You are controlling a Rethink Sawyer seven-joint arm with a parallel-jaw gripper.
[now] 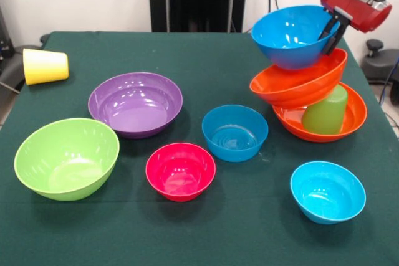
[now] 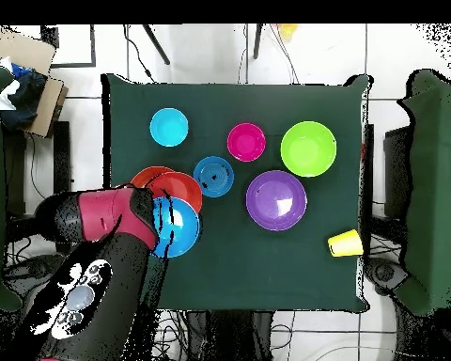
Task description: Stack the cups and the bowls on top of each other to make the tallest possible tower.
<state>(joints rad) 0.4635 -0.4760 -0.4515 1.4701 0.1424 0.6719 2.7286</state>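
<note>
The tower stands at the right in the front view. An orange bowl holds an upside-down light green cup. A second orange bowl rests tilted on the cup. A blue bowl sits on top of it. My gripper is shut on the blue bowl's right rim, with one finger inside and one outside. In the overhead view my gripper holds the blue bowl over the orange bowls. The yellow cup lies on its side at the far left.
Loose on the green cloth are a purple bowl, a lime green bowl, a pink-red bowl, a second blue bowl and a small cyan bowl. The tower is close to the table's right edge.
</note>
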